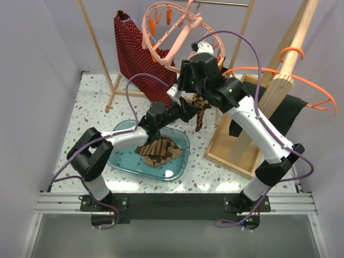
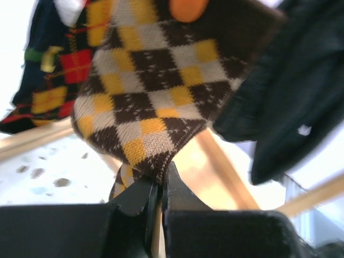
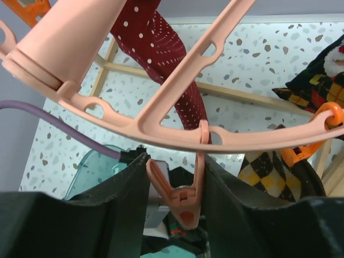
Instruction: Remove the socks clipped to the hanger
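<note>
The salmon-pink hanger (image 1: 180, 37) hangs tilted at the back; its ring and spokes fill the right wrist view (image 3: 161, 129). A brown-and-tan checkered sock (image 1: 201, 110) hangs from an orange peg (image 3: 309, 150) on it. My left gripper (image 2: 160, 183) is shut on that sock's middle. My right gripper (image 3: 176, 177) is opening around a pink peg (image 3: 183, 199) under the ring, one finger on each side. A navy sock (image 3: 317, 80) with red and yellow marks hangs to the right. More checkered socks (image 1: 156, 150) lie in the teal tray (image 1: 183, 161).
A red white-dotted garment (image 1: 131, 48) hangs at the back left. A black cloth (image 1: 287, 110) and a thin orange hanger (image 1: 301, 80) sit on the slanted wooden post (image 1: 290, 64) at the right. A wooden crate (image 1: 226, 156) stands beside the tray.
</note>
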Robot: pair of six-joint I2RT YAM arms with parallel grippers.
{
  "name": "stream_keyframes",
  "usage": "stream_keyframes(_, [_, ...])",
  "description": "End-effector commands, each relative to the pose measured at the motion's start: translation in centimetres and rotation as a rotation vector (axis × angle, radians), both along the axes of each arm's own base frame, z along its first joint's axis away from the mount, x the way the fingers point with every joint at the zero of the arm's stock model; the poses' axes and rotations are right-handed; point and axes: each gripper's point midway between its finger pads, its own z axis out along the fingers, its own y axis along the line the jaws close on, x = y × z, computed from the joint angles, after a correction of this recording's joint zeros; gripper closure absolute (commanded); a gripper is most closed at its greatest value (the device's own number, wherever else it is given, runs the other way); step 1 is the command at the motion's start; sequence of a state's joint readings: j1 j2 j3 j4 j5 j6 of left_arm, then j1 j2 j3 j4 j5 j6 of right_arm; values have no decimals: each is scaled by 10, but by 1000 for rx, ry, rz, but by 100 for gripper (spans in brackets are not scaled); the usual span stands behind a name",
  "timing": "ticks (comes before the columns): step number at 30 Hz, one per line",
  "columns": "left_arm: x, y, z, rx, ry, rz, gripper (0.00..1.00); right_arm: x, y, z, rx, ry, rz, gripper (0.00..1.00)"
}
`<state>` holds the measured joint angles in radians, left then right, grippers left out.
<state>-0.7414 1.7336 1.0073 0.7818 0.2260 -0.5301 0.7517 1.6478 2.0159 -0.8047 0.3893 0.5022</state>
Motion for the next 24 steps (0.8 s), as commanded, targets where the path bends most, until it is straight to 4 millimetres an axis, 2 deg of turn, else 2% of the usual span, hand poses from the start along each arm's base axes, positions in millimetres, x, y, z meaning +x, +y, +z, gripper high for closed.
stream_keyframes(1, [-28, 3, 32, -97, -1, -98, 100, -13, -3, 6, -9, 17, 38, 52])
stream_keyframes(6, [-44, 7, 35, -113, 26, -143, 100, -22, -11, 8, -13, 16, 43, 43])
stream_keyframes(15, [-60, 14, 45, -123, 36, -179, 100, -38, -41, 11, -81, 12, 3, 40])
stream_keyframes(21, [-68, 19, 51, -125, 31, -190, 100, -32, -67, 9, -177, -2, -108, 41])
stream_keyframes(24, [-72, 22, 56, -122, 24, -194, 100, -27, -74, 9, -213, -4, -153, 41])
